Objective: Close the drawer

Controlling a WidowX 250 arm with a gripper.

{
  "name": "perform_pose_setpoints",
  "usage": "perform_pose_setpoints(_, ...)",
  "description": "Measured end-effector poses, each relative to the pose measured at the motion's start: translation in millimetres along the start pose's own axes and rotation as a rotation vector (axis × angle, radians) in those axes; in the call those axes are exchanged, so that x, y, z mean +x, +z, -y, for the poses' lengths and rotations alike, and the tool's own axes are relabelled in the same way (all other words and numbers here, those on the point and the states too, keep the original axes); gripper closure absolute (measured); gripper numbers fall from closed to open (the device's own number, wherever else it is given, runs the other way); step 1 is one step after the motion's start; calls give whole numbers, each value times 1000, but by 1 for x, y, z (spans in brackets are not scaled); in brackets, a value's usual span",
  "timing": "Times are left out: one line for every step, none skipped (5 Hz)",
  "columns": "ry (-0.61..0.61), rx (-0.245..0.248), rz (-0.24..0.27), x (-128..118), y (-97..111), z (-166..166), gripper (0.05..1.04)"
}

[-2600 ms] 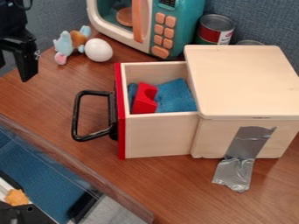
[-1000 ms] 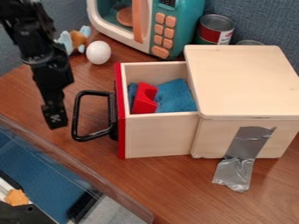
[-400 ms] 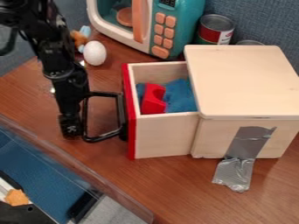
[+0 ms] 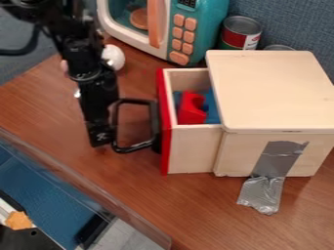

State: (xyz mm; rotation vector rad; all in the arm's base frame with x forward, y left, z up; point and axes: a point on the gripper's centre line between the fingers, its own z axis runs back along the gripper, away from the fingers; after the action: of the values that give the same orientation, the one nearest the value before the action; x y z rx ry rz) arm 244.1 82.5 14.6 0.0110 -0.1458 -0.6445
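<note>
The pincer [image 4: 100,138] hangs down by the outer bar of the black handle [image 4: 135,147], seeming to touch it; one cannot tell if it is spread or pressed together. The handle is on the red front of the drawer [image 4: 196,151], which sticks part way out of the wooden box [image 4: 271,93]. The box hides the drawer's back. Inside, a red block [image 4: 191,110] covers some of a blue cloth [image 4: 212,108]. Gray tape [image 4: 275,163] runs from the box to the tabletop [image 4: 196,210]. Behind the box, a can [image 4: 240,31] peeks up, and just the top of another round thing [image 4: 279,47] shows. The top edge cuts off the toy microwave [image 4: 212,31]. The black arm [image 4: 75,49] hides part of a white egg [image 4: 114,56].
</note>
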Motion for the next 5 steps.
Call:
perform_pose_setpoints(-14, 14, 7, 13, -1, 6, 83)
perform_pose_setpoints(-30, 17, 3, 26, -12, 7, 83)
perform_pose_setpoints(-37, 29, 16, 43, -15, 4, 85)
perform_pose_setpoints(-54, 43, 31, 64, -17, 5, 84)
perform_pose_setpoints(-55, 51, 34, 74, -18, 1, 84)
